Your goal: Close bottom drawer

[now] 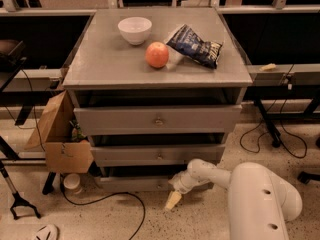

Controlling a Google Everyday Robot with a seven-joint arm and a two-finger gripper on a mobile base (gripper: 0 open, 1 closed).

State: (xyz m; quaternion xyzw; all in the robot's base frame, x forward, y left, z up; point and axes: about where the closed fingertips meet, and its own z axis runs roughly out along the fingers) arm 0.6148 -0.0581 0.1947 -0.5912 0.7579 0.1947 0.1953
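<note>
The bottom drawer (135, 183) is the lowest of three grey drawers in the cabinet; its low front panel sticks out slightly past the middle drawer (157, 155) above it. My white arm reaches in from the lower right. The gripper (173, 200) hangs just in front of the bottom drawer's front panel, right of its middle, with its pale fingertips pointing down toward the floor. The drawer's knob is visible just left of the gripper.
On the cabinet top sit a white bowl (135, 30), an apple (157, 54) and a dark chip bag (195, 45). The top drawer (158, 119) stands slightly open. A cardboard box (60, 139) stands at the left, with a cup (73, 183) and a black cable (115, 199) on the floor.
</note>
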